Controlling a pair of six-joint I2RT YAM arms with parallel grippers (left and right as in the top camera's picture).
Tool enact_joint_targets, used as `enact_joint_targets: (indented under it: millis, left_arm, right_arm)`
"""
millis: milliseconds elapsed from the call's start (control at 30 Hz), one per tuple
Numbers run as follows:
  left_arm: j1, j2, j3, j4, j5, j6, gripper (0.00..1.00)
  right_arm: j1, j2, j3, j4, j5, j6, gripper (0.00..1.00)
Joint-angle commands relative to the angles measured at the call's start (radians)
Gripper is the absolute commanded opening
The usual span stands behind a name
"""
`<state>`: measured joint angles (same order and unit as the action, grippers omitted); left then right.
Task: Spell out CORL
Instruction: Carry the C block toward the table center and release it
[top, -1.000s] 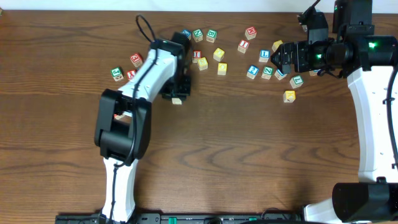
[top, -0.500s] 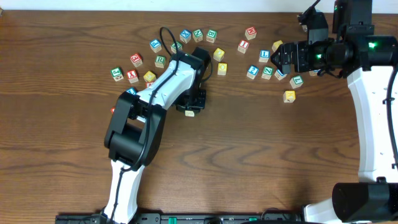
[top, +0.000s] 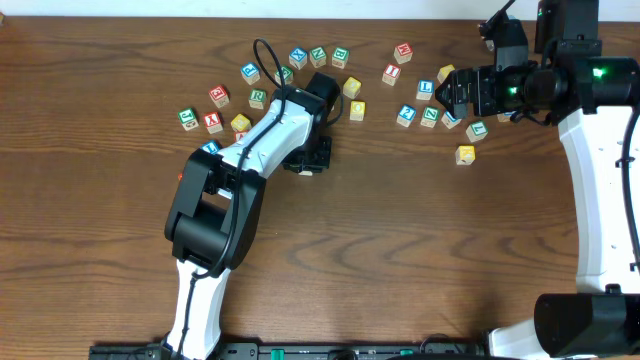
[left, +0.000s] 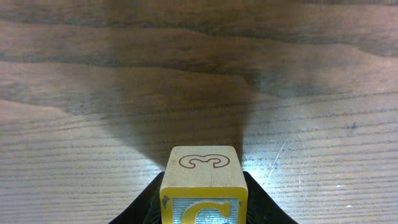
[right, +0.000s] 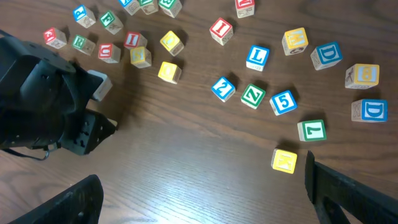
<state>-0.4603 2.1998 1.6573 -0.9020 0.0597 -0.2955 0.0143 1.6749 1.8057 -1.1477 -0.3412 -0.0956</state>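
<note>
My left gripper (top: 308, 158) (left: 202, 214) is shut on a wooden cube with a yellow C face (left: 200, 171) and holds it low over bare table in front of the back cluster. In the overhead view the jaws mostly hide this cube. The white cube with a blue L (top: 425, 89) (right: 257, 56) lies at the back right. Two yellow-topped cubes (top: 351, 87) (top: 357, 110) lie at the back centre. A green-lettered cube (top: 258, 98) lies at the back left; I cannot read its letter. My right gripper (top: 450, 95) (right: 205, 193) is open and empty above the right cluster.
Several more letter and number cubes lie scattered along the back of the wooden table (top: 400, 250), among them Z (right: 253, 95), 5 (right: 283, 101), 7 (right: 311, 130) and a lone yellow cube (top: 465, 154). The left arm (right: 43, 99) shows in the right wrist view.
My left arm has swung to the right with the C cube in its jaws, then drawn back slightly. The right arm has not moved.
</note>
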Motion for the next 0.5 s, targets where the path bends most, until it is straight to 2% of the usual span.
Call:
enact_joint_targets:
  millis: [0, 467]
  left_arm:
    - [0.004, -0.003, -0.022, 0.011, -0.027, -0.009, 0.27]
    - [0.005, -0.003, -0.022, 0.052, -0.027, -0.037, 0.28]
  right_arm:
    - [0.0, 0.001, 0.024, -0.001, -0.009, -0.006, 0.99]
    - [0.0, 0.001, 0.024, -0.001, -0.009, -0.006, 0.99]
